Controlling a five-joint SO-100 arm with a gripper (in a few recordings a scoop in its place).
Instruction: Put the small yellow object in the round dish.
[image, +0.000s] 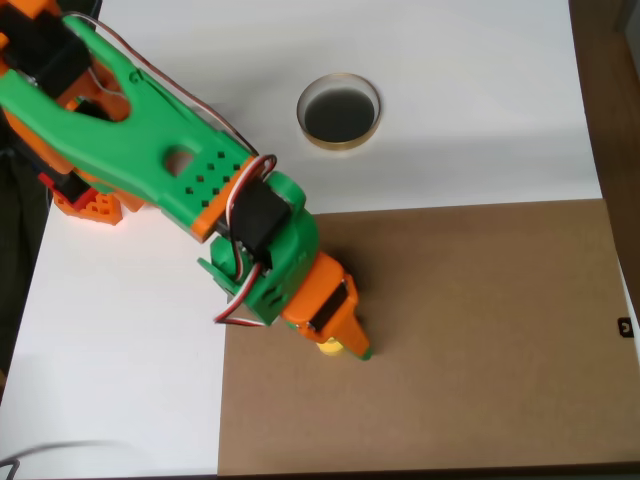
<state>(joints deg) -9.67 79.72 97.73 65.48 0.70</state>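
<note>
White table (470, 90) with brown board (480, 340), evenly lit.

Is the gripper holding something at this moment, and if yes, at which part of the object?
It cannot be told. The gripper sits right over the small yellow object, hiding most of it, so contact and the state of the jaws are unclear. The round dish lies apart.

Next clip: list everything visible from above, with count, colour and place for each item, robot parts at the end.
round dish: one, cream-tan rim, dark inside, on the white surface at top centre.
small yellow object: one, yellow, on the brown board beneath the hand, mostly hidden.
brown board: one, brown, covering the lower right of the table.
white surface: one, white, across the top and left.
arm: one, green and orange, reaching from upper left toward centre.
hand: one, orange and green, low over the yellow object; whether it is open or shut cannot be told.
</note>
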